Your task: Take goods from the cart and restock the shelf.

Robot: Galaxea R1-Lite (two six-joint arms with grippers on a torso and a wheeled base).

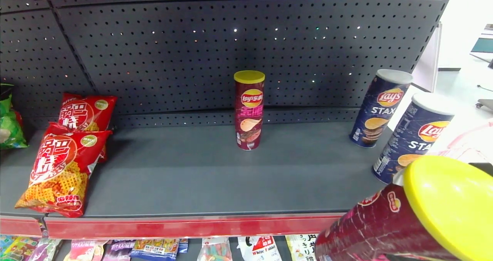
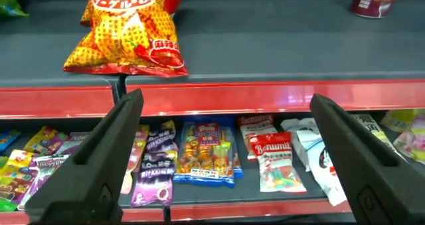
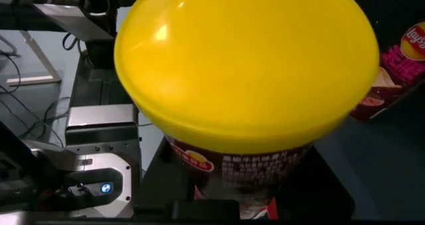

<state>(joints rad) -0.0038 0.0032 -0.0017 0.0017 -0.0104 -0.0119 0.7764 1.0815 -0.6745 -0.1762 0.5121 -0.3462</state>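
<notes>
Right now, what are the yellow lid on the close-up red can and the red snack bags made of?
Yellow lid: probably plastic, smooth and glossy; a white highlight glints on it.
Its red can: can't tell under the shiny printed wrap.
Red snack bags: likely thin plastic film, shiny; they crinkle and puff.

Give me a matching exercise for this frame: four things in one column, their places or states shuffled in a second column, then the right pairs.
Things
1. standing red can
2. tilted red can
3. blue cans
4. left tool

Places or states
A. open, low in front of the shelf
B. upright, midway along the shelf
C. off the shelf, raised at the robot's right
D. on the shelf's right end

Pairs: 1-B; 2-C; 3-D; 4-A
</notes>
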